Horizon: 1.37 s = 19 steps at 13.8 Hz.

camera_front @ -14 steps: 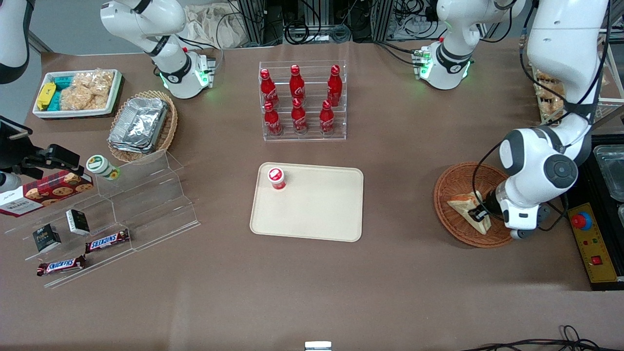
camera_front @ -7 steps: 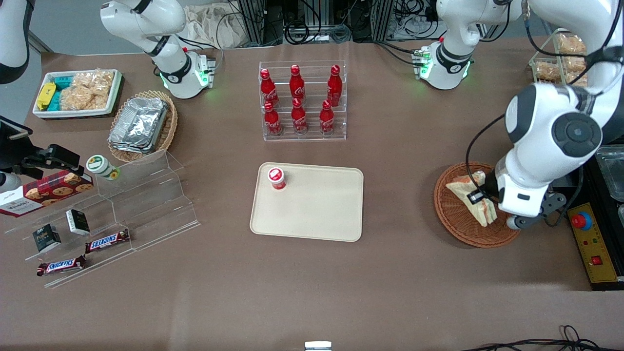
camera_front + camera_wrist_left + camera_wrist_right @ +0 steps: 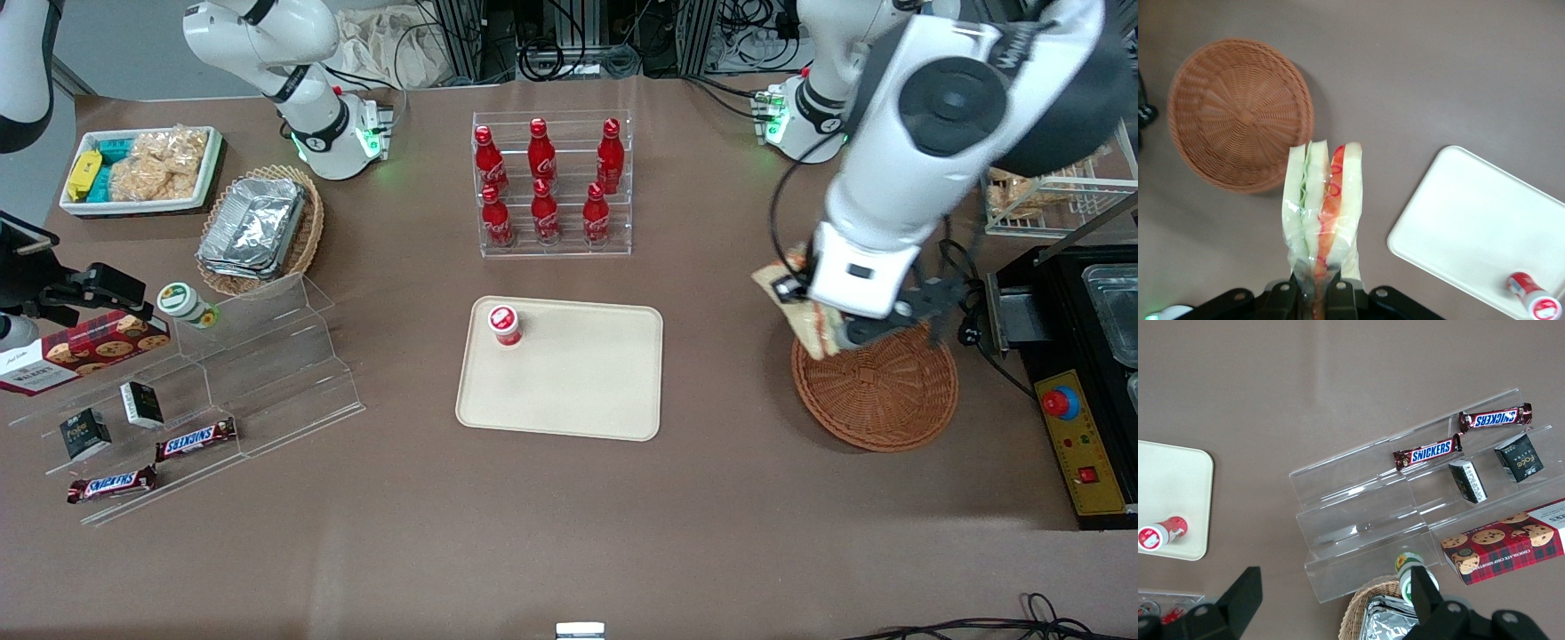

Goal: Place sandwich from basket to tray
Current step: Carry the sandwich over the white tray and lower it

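From the front, the gripper [image 3: 794, 298] hangs in the air above the basket's [image 3: 880, 391] edge nearest the tray [image 3: 569, 378], its fingers closed on the sandwich [image 3: 791, 307]. A small red-and-white bottle [image 3: 504, 324] stands on the tray.

At the wrist, the sandwich [image 3: 1323, 207] is pinched at its narrow end, clear of the basket [image 3: 1238, 110].

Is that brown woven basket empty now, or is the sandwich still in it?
Empty: the basket shows bare weave, and the gripper holds the sandwich above the table.
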Available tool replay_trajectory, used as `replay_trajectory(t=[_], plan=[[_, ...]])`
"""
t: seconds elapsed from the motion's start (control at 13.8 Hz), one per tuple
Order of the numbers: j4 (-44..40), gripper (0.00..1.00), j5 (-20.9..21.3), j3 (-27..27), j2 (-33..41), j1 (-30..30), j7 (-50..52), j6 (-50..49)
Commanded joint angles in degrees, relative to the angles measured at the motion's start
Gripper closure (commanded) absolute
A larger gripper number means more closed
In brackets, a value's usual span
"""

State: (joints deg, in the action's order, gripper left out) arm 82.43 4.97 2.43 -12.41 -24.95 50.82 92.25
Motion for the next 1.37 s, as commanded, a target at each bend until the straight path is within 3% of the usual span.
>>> replay_trajectory(t=[0.0, 0.58, 1.01, 1.08, 1.3], plan=[[-2.4, 0.90, 0.3, -0.7, -5.9, -6.4, 7.3, 1.0], [-2.2, 0.90, -0.3, -0.7, -25.7, -13.4, 14.4, 21.5], [-2.3, 0.89, 4.6, -0.7, -32.4, -17.7, 11.8, 24.9], [-2.4, 0.79, 5.0, -0.7, -32.9, -17.8, 12.0, 25.0], [-2.6, 0.25, 5.1, -0.8, -32.1, -17.8, 15.5, 25.8]])
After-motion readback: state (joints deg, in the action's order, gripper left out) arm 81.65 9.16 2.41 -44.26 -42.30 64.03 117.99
